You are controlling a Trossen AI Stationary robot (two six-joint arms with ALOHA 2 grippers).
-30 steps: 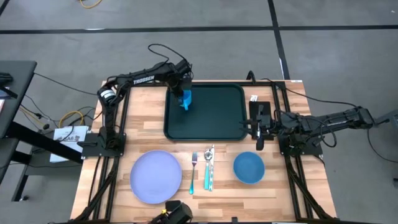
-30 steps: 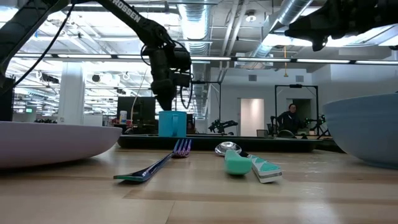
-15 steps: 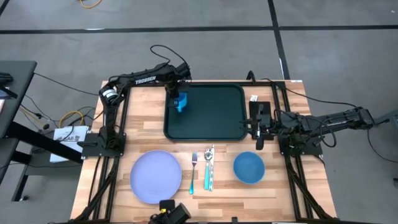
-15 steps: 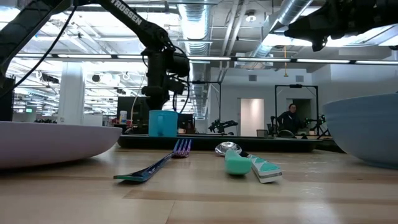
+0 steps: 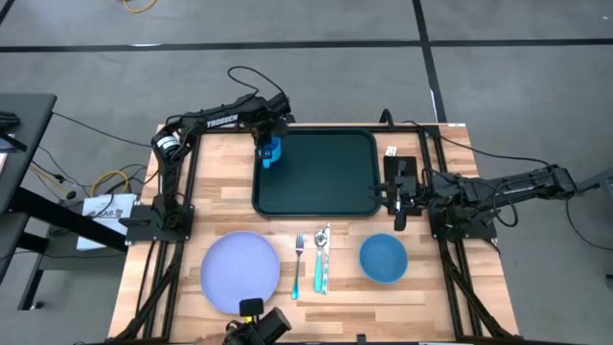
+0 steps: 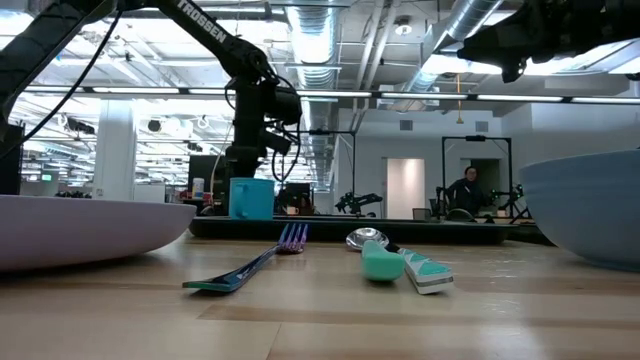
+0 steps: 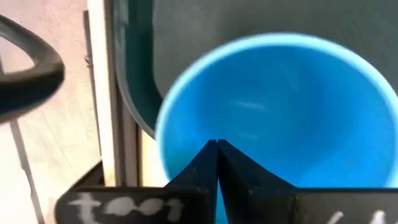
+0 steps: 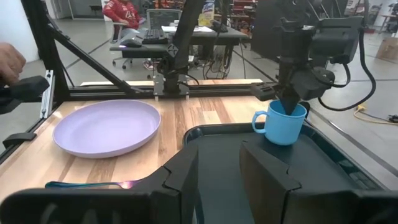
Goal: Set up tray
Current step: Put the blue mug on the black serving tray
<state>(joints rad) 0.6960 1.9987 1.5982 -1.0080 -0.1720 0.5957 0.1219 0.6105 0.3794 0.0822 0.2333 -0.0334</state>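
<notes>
One blue cup point(image 5: 271, 151) sits in the far left corner of the green tray point(image 5: 326, 182), the left gripper's shut fingers inside it. By the desk's right edge, the right gripper point(image 5: 399, 199) waits, fingers spread.

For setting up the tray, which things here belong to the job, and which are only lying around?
Belonging:
tray
blue cup, pushed by left gripper
purple plate
blue bowl
fork
spoon

Lying around:
right gripper, waiting beside the tray

Grey floor point(image 5: 306, 57), exposed ceiling ducts point(image 6: 320, 30)
</notes>
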